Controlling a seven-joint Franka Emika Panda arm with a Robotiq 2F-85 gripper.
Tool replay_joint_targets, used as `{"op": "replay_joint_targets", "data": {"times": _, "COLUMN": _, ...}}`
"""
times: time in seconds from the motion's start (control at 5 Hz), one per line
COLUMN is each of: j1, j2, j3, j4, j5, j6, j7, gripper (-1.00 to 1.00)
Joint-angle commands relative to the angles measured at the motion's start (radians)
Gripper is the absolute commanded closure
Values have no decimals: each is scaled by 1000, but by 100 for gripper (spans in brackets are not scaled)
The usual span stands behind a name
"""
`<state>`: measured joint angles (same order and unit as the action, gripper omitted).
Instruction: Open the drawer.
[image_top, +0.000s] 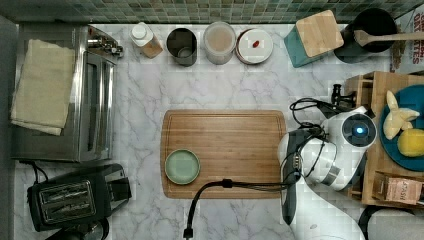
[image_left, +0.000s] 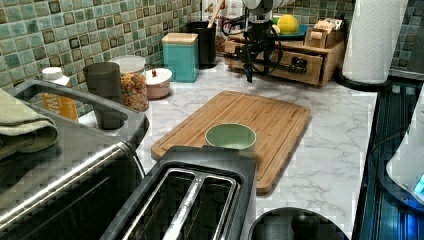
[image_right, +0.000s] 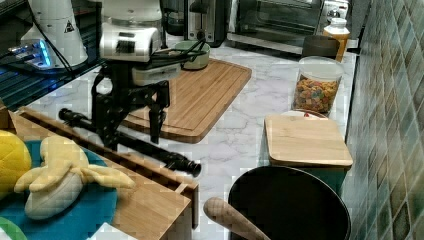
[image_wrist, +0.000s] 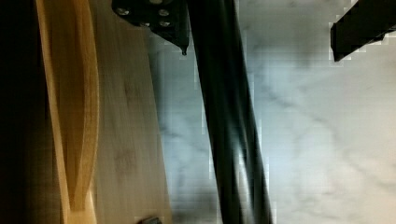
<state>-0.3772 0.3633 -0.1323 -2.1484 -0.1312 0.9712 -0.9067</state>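
The drawer (image_right: 131, 161) is set in a light-wood stand, and its front (image_left: 306, 64) faces the marble counter. A long black bar handle (image_right: 172, 160) runs along that front. My gripper (image_right: 132, 139) is open and straddles the bar, one finger on each side. In the wrist view the handle (image_wrist: 229, 140) passes between the fingertips (image_wrist: 180, 37), close to the one on the drawer front's (image_wrist: 126, 140) side, with a wide gap to the other. My gripper (image_left: 249, 72) hangs just in front of the stand. I cannot tell how far out the drawer stands.
A bamboo cutting board (image_top: 225, 145) with a green bowl (image_top: 182, 166) lies just beyond the gripper. A blue plate (image_right: 75, 205) with plush fruit sits on the stand. Beside the stand are a black pot with a wooden spoon (image_right: 285, 205) and a paper towel roll (image_left: 372, 40).
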Motion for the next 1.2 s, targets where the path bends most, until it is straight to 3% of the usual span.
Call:
{"op": "replay_joint_targets", "data": {"times": 0.2, "j1": 182, "j2": -38, "j3": 196, "j4": -48, "j5": 35, "j6": -57, "j7": 79, "gripper": -100}}
{"op": "replay_joint_targets", "data": {"times": 1.0, "j1": 312, "j2": -134, "j3": 204, "j4": -98, "j5": 114, "j6": -139, "j7": 259, "gripper": -100}}
{"op": "replay_joint_targets", "data": {"times": 1.2, "j1": 301, "j2": -134, "j3": 215, "j4": -98, "j5": 110, "j6": -140, "j7": 262, "gripper": -100}}
